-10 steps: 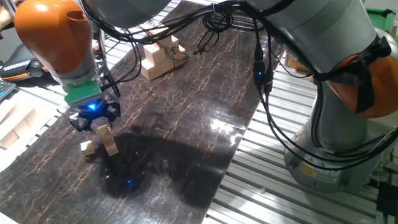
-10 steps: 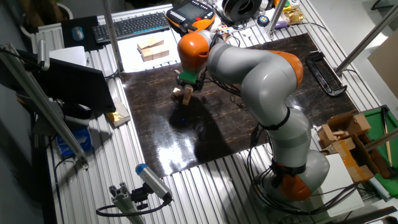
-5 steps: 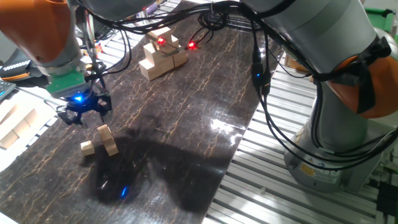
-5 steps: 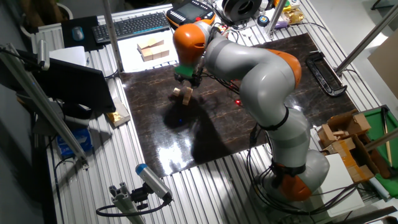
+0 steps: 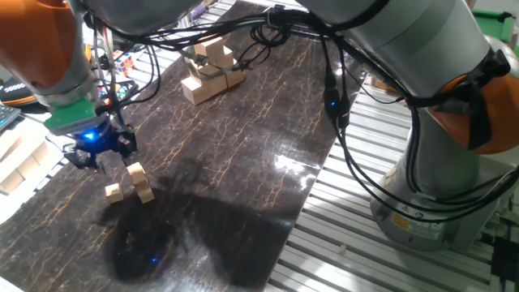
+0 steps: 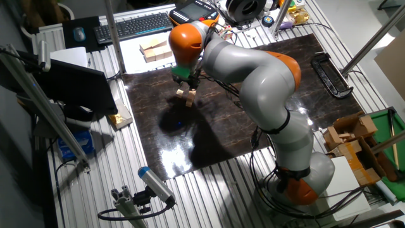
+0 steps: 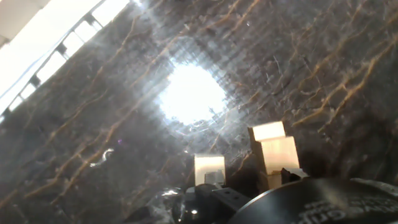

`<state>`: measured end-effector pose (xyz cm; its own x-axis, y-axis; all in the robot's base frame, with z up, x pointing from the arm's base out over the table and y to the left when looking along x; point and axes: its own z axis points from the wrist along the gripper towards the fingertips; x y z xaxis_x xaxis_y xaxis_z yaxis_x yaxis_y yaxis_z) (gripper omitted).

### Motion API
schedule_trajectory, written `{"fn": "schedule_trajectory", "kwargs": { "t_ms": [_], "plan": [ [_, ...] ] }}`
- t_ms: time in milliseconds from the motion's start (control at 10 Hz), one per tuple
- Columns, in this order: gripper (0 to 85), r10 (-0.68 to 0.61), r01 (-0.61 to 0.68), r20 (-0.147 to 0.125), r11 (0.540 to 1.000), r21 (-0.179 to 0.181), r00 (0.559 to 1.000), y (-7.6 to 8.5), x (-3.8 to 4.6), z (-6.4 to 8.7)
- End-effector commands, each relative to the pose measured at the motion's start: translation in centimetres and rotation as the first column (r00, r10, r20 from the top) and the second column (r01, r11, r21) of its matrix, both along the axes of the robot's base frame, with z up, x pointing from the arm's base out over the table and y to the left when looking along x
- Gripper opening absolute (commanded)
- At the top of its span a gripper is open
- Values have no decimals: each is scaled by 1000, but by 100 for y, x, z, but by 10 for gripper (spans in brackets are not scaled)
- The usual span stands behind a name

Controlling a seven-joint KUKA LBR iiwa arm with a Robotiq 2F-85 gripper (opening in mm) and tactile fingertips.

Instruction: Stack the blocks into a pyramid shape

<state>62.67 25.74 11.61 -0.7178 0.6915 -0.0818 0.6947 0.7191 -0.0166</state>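
Stacking is under way on the dark mat (image 5: 243, 154), and the step in hand looks like the gap between one placement and the next fetch. The gripper (image 5: 96, 154) is hovering empty just up and to the left of a small pile of blocks (image 5: 138, 180), carrying nothing between its fingers; how wide those fingers are standing I cannot tell, since the hand is dark and small in both fixed views and the hand view is cutting off its tips. That pile is sitting near the mat's left edge: two blocks stacked one on the other, with a single block (image 5: 113, 192) lying just beside their base on the left. The hand view is showing the same group from above, the two-high stack (image 7: 272, 152) and the lone block (image 7: 209, 169) slightly apart. More wooden pieces (image 5: 209, 71) are lying in a heap at the far end of the mat, and further blocks (image 6: 155, 49) are resting on white paper beyond the mat's edge. The next move probably calls for travelling to one of those supplies, closing squarely on a single cube, and bringing it back to widen the base, without nudging the small, light stack.
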Motion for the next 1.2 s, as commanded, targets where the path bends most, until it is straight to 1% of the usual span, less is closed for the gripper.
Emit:
{"fn": "schedule_trajectory", "kwargs": {
  "t_ms": [0,100,200,300,400,500,600,700,800,900,1100],
  "plan": [
    [507,-85,85,2,996,2,996,21,-10,12],
    [520,-157,157,9,988,2,987,46,-25,15],
    [547,-249,250,27,968,-8,968,66,-35,18],
    [520,-347,348,30,937,-14,937,80,-43,24],
    [390,-462,462,35,887,5,886,87,-53,25],
    [277,-582,582,47,813,28,811,88,-52,18],
    [160,-674,672,55,739,51,737,94,-66,10],
    [127,-706,705,59,708,50,705,102,-91,13],
    [113,-728,727,70,685,46,682,107,-102,22],
    [123,-762,761,77,647,47,643,109,-103,28],
    [180,-858,855,76,512,77,507,104,-100,26]
  ]
}}
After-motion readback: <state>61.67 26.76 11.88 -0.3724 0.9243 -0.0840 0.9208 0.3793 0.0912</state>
